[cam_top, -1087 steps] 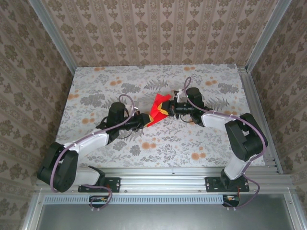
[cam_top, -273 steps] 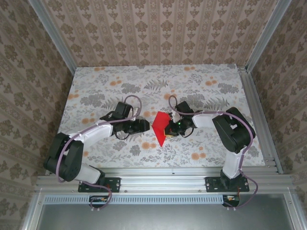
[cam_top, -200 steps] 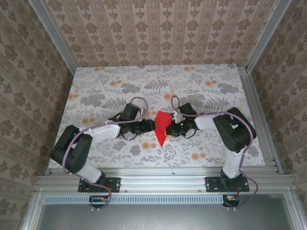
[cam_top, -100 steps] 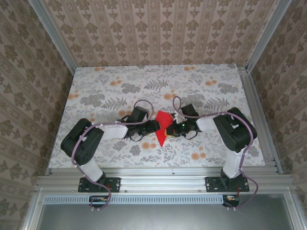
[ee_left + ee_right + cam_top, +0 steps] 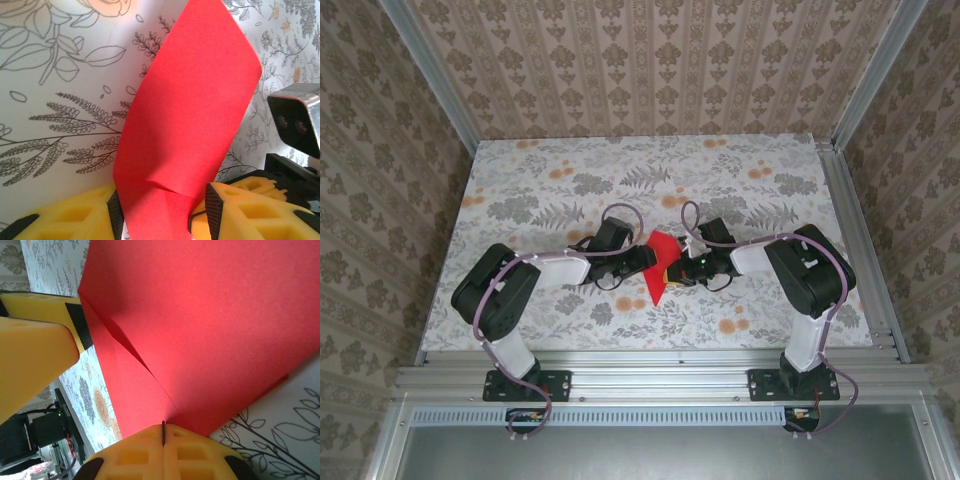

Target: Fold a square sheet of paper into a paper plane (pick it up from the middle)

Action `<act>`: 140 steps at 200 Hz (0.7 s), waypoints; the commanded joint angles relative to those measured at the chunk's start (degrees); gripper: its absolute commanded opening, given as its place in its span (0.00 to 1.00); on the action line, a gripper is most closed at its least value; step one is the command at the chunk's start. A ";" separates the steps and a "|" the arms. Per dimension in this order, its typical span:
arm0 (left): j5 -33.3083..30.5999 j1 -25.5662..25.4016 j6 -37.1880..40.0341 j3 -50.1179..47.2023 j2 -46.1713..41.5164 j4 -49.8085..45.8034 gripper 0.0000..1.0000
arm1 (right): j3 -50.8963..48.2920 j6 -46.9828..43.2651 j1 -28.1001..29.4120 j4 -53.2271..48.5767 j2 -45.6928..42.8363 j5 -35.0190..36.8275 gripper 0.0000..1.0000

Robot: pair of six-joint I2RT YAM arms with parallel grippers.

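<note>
The red sheet of paper is folded into a pointed, creased shape like a paper plane and is held off the table at the centre. My right gripper is shut on its right edge, the yellow fingers pressed together on the fold. The red paper spreads out beyond them. My left gripper reaches in from the left. Its jaws are open and straddle the lower part of the curled paper, with a gap at the right pad. One left finger stands beside the paper.
The table has a floral cover and patterned walls on three sides. A metal rail runs along the near edge. The right wrist's camera housing sits close behind the paper.
My left gripper has come down to the paper, which now lies between its jaws, and the jaws have opened. My right gripper keeps its grip and has also come down.
</note>
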 commanded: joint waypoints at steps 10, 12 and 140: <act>-1.10 -0.33 1.92 1.95 -0.98 -2.52 0.45 | -2.12 -0.44 -0.69 -4.55 2.91 4.81 0.00; -1.06 -0.27 1.99 1.90 -1.04 -2.65 0.45 | -2.08 -0.44 -0.69 -4.56 2.89 4.73 0.00; -1.00 -0.75 7.23 1.76 -2.40 -8.99 0.14 | 0.16 0.06 -1.26 -5.70 0.78 4.65 0.00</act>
